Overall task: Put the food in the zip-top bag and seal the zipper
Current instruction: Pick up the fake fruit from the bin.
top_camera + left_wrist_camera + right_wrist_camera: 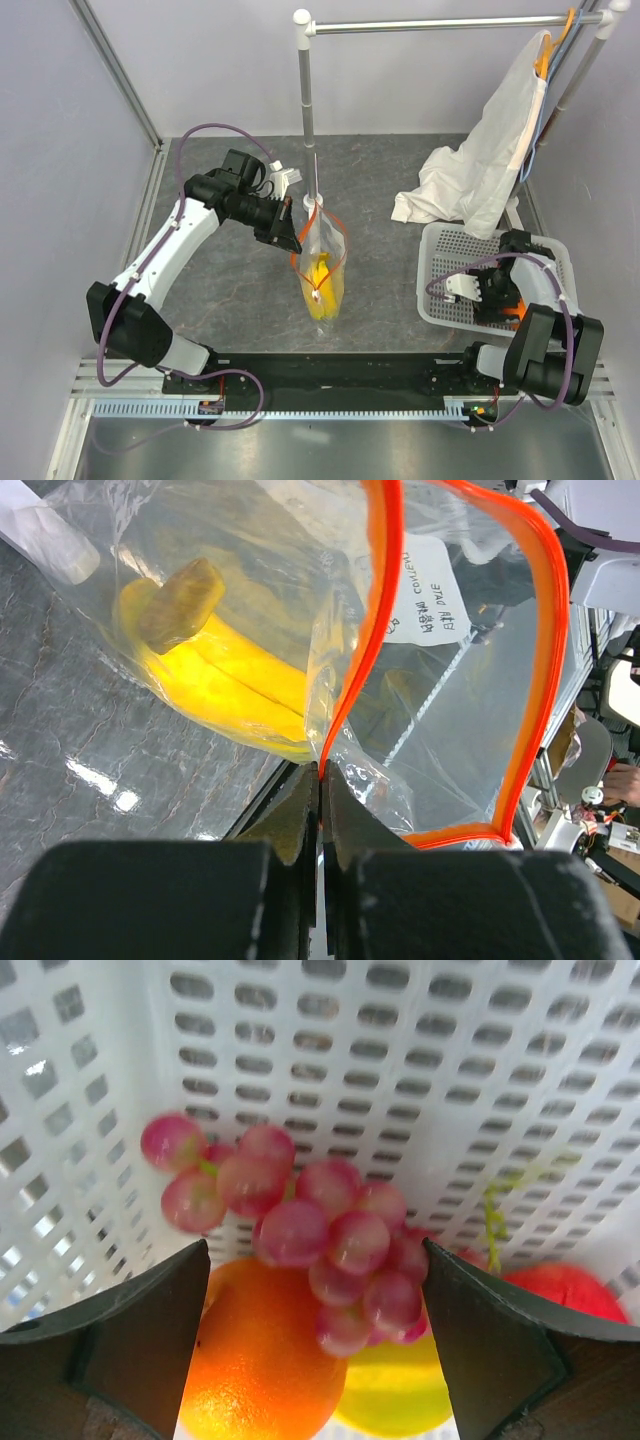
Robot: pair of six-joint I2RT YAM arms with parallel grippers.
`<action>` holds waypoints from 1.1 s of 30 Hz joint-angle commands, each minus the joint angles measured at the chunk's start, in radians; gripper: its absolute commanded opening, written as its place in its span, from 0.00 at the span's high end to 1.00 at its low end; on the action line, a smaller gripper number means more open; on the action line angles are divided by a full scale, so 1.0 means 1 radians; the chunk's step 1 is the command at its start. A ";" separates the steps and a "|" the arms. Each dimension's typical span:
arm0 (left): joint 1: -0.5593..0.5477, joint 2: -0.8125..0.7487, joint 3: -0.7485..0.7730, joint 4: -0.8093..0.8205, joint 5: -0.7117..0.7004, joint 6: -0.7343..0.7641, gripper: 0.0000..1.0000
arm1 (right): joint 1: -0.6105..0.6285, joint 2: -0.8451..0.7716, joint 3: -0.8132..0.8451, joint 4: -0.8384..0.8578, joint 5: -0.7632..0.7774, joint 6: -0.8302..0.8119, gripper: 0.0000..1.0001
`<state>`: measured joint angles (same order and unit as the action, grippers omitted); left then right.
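Note:
The clear zip-top bag [322, 268] hangs open with its red zipper [548, 650] spread in a loop. A yellow banana [225, 675] lies inside it. My left gripper [322, 772] is shut on the zipper strip at the bag's mouth and holds the bag up [288, 232]. My right gripper [315, 1260] is open inside the white mesh basket [445, 262], its jaws on either side of the bunch of red grapes [320, 1230] and the orange [262, 1360]. A red fruit [570, 1290] and a yellow-green fruit [395, 1390] lie beside them. The slider looks to be at the lower end of the zipper loop.
A white cloth bag [480, 170] hangs from a hanger on the metal rail [440, 25] at the back right. The rail's upright post [308, 100] stands just behind the zip-top bag. Walls close in the left and right sides.

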<state>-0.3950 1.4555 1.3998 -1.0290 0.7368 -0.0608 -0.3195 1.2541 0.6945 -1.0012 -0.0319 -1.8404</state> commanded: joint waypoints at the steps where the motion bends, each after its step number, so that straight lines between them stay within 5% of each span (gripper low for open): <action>1: -0.002 0.012 0.002 0.018 0.024 0.024 0.98 | 0.032 0.031 0.008 0.056 -0.051 -0.056 0.09; 5: -0.002 0.014 0.004 0.018 0.023 0.022 0.98 | 0.077 0.036 -0.016 0.104 -0.079 -0.039 0.19; 12: -0.002 0.002 -0.008 0.018 0.013 0.022 0.98 | 0.102 0.062 0.083 0.026 -0.146 0.027 0.74; 17: -0.002 -0.001 -0.001 0.018 0.007 0.021 0.98 | 0.131 0.039 0.218 -0.137 -0.246 0.067 1.00; 33: -0.002 0.002 -0.024 0.032 0.013 0.009 0.98 | 0.359 -0.108 0.453 -0.327 -0.557 0.322 1.00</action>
<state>-0.3950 1.4673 1.3834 -1.0195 0.7361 -0.0612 -0.0074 1.1870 1.0462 -1.2423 -0.4099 -1.6211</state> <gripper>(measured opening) 0.027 0.044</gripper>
